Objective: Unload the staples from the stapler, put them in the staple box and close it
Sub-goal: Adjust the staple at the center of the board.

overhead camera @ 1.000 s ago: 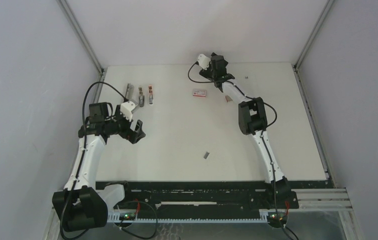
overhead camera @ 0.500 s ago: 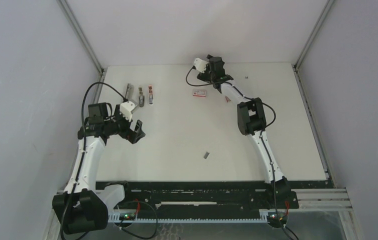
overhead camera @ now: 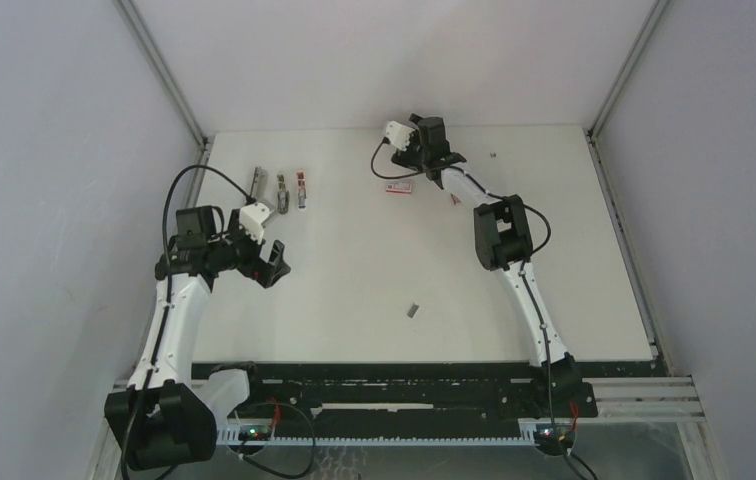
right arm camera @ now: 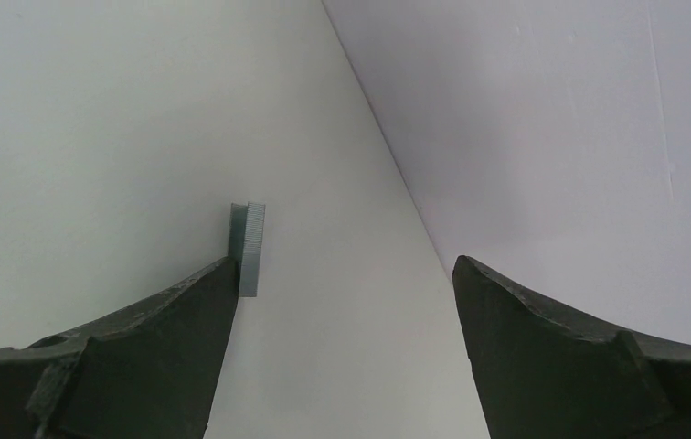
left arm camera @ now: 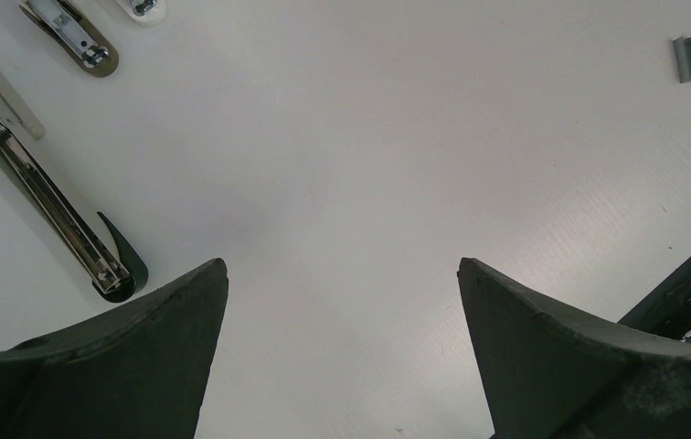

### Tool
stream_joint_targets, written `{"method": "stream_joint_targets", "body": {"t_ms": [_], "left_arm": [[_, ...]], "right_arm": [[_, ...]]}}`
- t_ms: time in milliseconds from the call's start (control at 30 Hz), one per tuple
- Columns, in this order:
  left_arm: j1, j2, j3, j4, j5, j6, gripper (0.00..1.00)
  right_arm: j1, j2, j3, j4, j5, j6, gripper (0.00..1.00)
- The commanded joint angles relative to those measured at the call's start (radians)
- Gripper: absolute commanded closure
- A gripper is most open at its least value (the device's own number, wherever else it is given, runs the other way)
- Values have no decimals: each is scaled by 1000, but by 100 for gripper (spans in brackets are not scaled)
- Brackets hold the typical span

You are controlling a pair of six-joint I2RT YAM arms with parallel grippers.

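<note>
Grey, finely ribbed staples point(right arm camera: 248, 247). Another grey staple strip point(overhead camera: 412, 310) at six o'clock on the white table point(overhead camera: 354, 260). Red-and-white box point(overhead camera: 399, 186) at twelve o'clock. Chrome stapler rail point(left arm camera: 45, 192), black-tipped.

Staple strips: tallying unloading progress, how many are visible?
2: one staple strip lying centre-front, another strip beside the right gripper's finger. Far speck may be a third.

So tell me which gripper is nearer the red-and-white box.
Right. The right gripper hangs just past the far side of the red-and-white box. The left gripper is well off to the box's left, closer to the arm bases.
</note>
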Motion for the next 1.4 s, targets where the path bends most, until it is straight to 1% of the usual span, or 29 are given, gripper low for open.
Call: {"method": "stream_joint_targets", "body": {"t_ms": [0, 167, 333, 467, 600, 733, 767, 800, 933, 1100, 1267, 1367], "left_arm": [[6, -24, -22, 29, 23, 18, 0], [5, -26, -25, 32, 24, 19, 0], [5, -27, -28, 33, 24, 21, 0], [6, -28, -31, 35, 25, 21, 0], [5, -30, -32, 39, 23, 22, 0], [5, -33, -38, 54, 16, 14, 0], [5, -30, -37, 81, 7, -10, 0], [6, -29, -35, 90, 7, -22, 0], [5, -5, -4, 157, 0, -91, 0], [-33, 100, 103, 213, -40, -182, 0], [-77, 204, 220, 217, -17, -216, 0], [-97, 260, 263, 193, 26, -209, 0]], "right_arm": [[15, -44, -35, -8, -43, 17, 12], [21, -77, -66, 3, -52, 39, 12], [25, -105, -74, -35, -82, 74, 12], [33, -147, -124, -57, -108, 90, 13], [38, -194, -151, -69, -102, 124, 12], [36, -206, -117, -28, -11, 223, 12], [24, -204, -81, -1, 47, 321, 11], [16, -206, -70, -10, 43, 354, 11], [-7, -228, 0, -136, -24, 486, 10], [-32, -282, 1, -226, -70, 627, 6], [-56, -261, -15, -192, -110, 708, 8], [-91, -224, -11, -163, -206, 815, 13]]}}
